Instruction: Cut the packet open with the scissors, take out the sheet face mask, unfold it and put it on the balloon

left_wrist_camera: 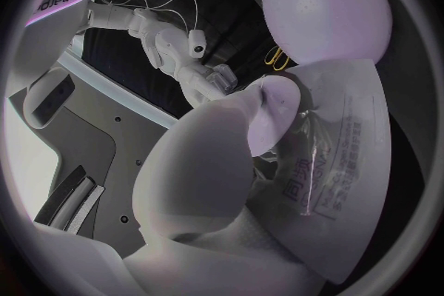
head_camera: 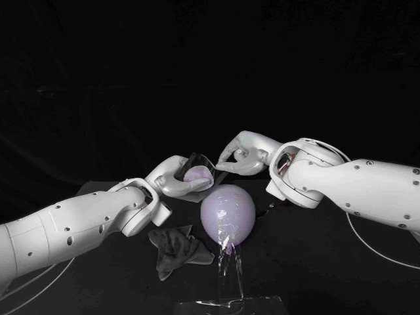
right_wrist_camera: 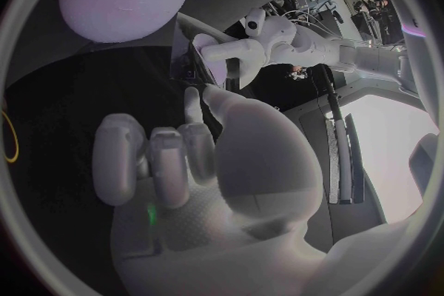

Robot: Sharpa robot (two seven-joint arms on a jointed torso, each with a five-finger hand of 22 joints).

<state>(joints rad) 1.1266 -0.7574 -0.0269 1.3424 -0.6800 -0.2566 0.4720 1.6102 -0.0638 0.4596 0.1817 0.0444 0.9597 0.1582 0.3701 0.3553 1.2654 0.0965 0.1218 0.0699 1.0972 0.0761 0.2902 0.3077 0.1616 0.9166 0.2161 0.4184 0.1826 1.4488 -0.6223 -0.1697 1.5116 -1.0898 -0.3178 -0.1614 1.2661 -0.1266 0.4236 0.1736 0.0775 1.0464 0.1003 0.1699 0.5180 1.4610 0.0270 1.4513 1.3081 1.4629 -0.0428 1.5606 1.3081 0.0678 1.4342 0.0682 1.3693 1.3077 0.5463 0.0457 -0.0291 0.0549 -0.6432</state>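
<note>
Your left hand (head_camera: pixel 175 183) pinches the packet (head_camera: pixel 201 161) just behind the balloon (head_camera: pixel 227 209), with the thumb pressed flat on the packet's face. Your right hand (head_camera: pixel 240 157) hangs beside the packet's top edge, also behind the balloon, most fingers curled in; you cannot tell whether it grips anything. A cloth (head_camera: pixel 177 246) lies just off the balloon's near-left side.

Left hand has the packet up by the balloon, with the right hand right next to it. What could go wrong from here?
1. The left hand holds the packet pinned under its thumb; a tug from the right hand may pull it free.
2. Both hands work close beside the balloon, so a stray move could knock it off its clear stand.
</note>
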